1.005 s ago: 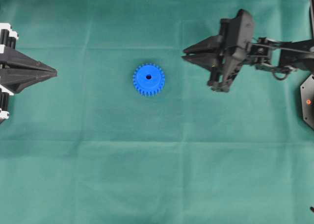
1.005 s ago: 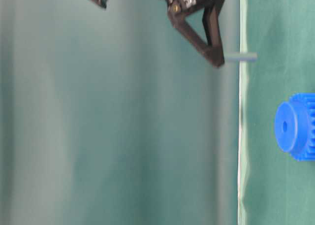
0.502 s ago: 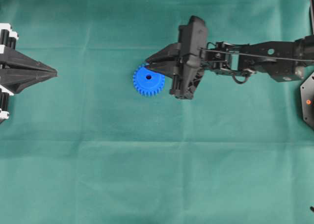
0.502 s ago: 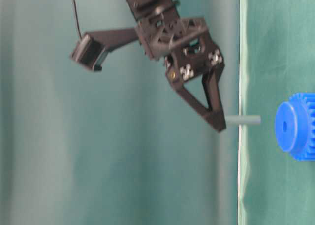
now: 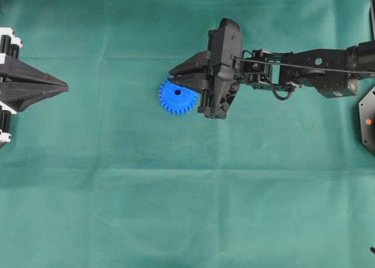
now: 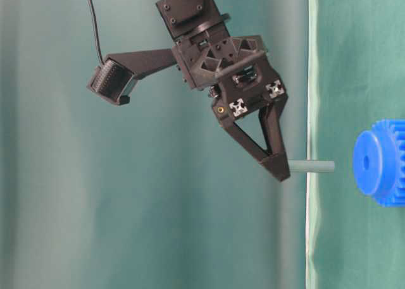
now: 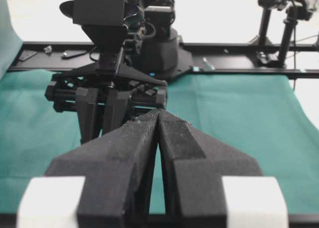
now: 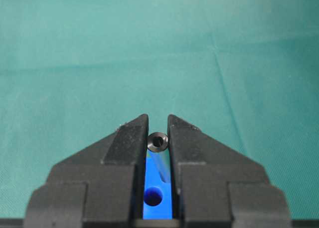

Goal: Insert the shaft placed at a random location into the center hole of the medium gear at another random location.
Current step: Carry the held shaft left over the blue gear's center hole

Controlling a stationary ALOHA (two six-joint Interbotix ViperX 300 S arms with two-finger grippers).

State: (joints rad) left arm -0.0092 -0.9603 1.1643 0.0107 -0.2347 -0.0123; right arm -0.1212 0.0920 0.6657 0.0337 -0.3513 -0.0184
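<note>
1. While the right gripper (image 6: pixel 278 169) hangs above the gear (image 5: pixel 177 96), the step in hand is the alignment before insertion — the shaft (image 6: pixel 312 167) is not yet in the hole (image 5: pixel 177 92).
2. The right gripper is clenched on the shaft, which sticks out from its tips toward the cloth (image 5: pixel 176 209).
3. The gear lies flat on the cloth; in the right wrist view its hole shows between the jaws, below the shaft's end.
4. The shaft tip is near the gear but apart from it.
5. The left gripper (image 5: pixel 64 88) is closed on nothing — it rests far to the left.
6. Next, I judge, the shaft must be centred over the hole, kept upright, then lowered straight.
</note>
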